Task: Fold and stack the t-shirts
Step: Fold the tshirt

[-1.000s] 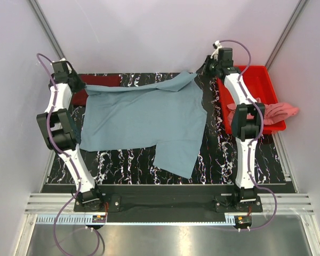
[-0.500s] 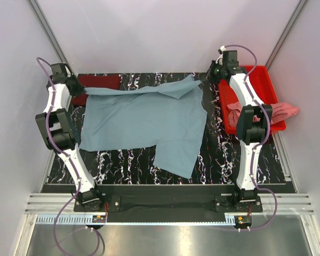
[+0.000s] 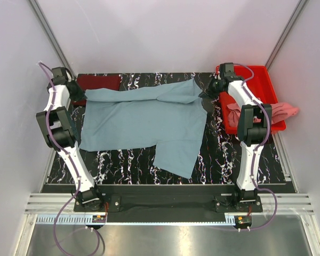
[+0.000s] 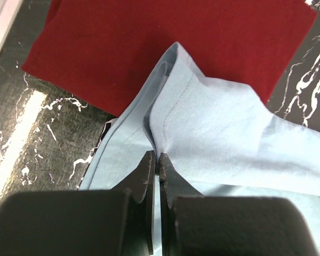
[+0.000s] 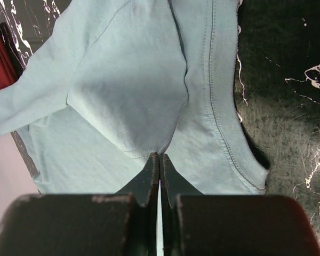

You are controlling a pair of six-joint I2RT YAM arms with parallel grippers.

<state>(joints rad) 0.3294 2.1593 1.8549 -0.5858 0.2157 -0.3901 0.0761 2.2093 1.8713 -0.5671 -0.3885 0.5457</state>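
Observation:
The grey-blue t-shirt (image 3: 144, 120) lies spread on the black marbled table, its far edge folded over toward me. My left gripper (image 3: 79, 92) is shut on its far left corner; the left wrist view shows the cloth (image 4: 213, 128) pinched at the fingertips (image 4: 158, 158). My right gripper (image 3: 207, 92) is shut on the far right corner; the right wrist view shows the cloth (image 5: 128, 96) pinched between the tips (image 5: 159, 156). The folded dark maroon t-shirt (image 3: 98, 81) lies at the far left, also in the left wrist view (image 4: 149, 37). The salmon pink t-shirt (image 3: 280, 112) hangs over the tray.
A rigid red plastic tray (image 3: 258, 80) stands at the far right of the table, beside my right arm. Pale walls close in the table on the left, back and right. A metal rail runs along the near edge.
Both grippers have moved toward me with the shirt's far edge. The right one came from the back corner down and toward me, laying the folded strip further over the shirt.

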